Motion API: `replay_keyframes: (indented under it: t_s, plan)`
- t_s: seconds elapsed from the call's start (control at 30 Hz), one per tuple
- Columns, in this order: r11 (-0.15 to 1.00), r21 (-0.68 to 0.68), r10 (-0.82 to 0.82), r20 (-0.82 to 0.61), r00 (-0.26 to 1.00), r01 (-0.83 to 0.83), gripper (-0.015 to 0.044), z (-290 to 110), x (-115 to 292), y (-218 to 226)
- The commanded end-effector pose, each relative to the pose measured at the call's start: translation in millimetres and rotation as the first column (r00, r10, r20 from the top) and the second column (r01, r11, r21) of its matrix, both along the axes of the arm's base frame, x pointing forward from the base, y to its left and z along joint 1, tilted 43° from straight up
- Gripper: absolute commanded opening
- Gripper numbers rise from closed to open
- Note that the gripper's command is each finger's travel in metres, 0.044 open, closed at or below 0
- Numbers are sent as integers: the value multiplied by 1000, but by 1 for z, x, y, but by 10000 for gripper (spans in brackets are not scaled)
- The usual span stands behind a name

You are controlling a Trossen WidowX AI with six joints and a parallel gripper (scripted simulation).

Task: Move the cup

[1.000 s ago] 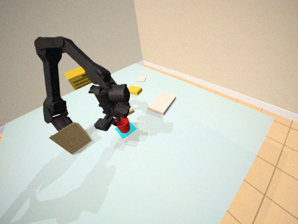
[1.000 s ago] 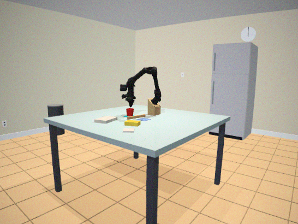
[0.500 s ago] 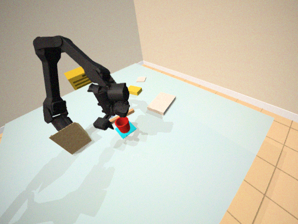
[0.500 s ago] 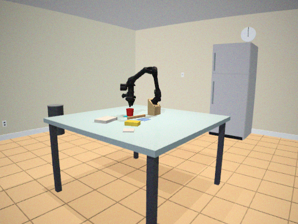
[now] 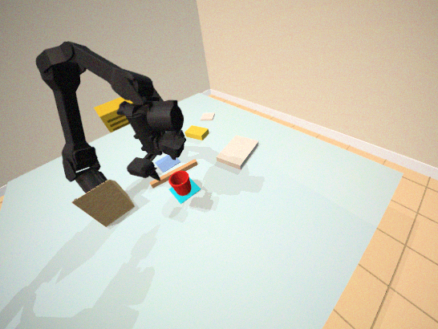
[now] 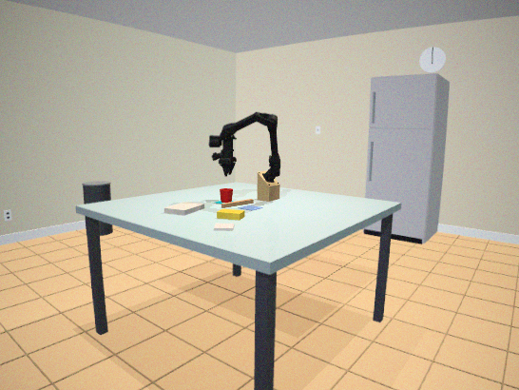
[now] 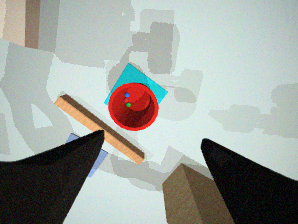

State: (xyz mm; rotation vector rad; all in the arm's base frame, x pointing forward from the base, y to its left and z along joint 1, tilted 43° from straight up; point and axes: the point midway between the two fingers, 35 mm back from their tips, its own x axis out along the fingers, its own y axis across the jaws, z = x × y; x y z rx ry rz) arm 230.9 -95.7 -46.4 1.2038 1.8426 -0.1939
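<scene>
On the left of the pale table [image 5: 261, 249], the black arm rises from a tan wedge-shaped base [image 5: 105, 202] and bends over toward the middle. A yellow box [image 5: 110, 114] lies behind the arm, at the far left. The gripper [image 5: 160, 164] hangs above the table with its fingers spread nearly as wide as they go and nothing between them; in the wrist view the two dark fingertips frame the scene below. Under it lie a pale blue pad [image 5: 168, 163] and a thin wooden bar [image 5: 174, 173]. Just right of the bar, the red cup [image 5: 180, 182] stands upright on the cyan pad [image 5: 185, 193], apart from the fingers, with small marbles [image 7: 127, 100] inside. Farther right and back lie a yellow block [image 5: 196, 132], a small pale tile [image 5: 207, 116] and a larger cream slab [image 5: 237, 151].
</scene>
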Motion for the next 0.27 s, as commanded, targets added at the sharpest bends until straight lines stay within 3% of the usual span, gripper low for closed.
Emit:
replay_keyframes:
  t_s: [0.0,0.23]
  plan:
    - [1000,-3,6,1,1000,-6,440,5,1,-4]
    - [1000,-1,0,1,1000,0,440,2,0,-1]
